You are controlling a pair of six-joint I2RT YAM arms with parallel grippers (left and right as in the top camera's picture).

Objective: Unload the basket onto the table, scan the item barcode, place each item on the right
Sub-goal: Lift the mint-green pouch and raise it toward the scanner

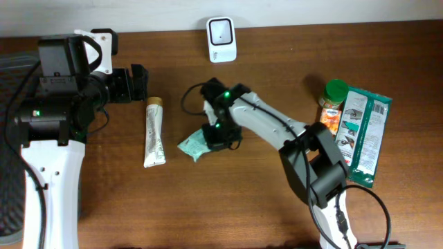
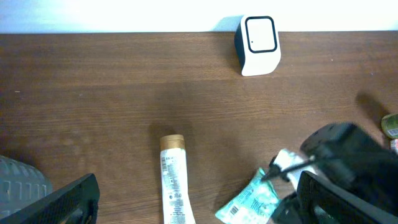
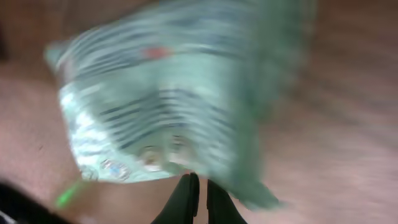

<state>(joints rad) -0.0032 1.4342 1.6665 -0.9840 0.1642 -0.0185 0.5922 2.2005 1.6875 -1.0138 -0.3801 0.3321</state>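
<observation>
Though small, barcode (image 2: 232, 211) on green packet (image 2: 252, 199).

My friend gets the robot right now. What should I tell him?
Left gripper: open, holding nothing, near the tube.
Right gripper: shut at the edge of the green packet; the blur hides whether it truly grips it.
Scanner: on the far side, apart from the packet.
Done: the packet is reached.
Left: bring its barcode to the scanner.
</observation>
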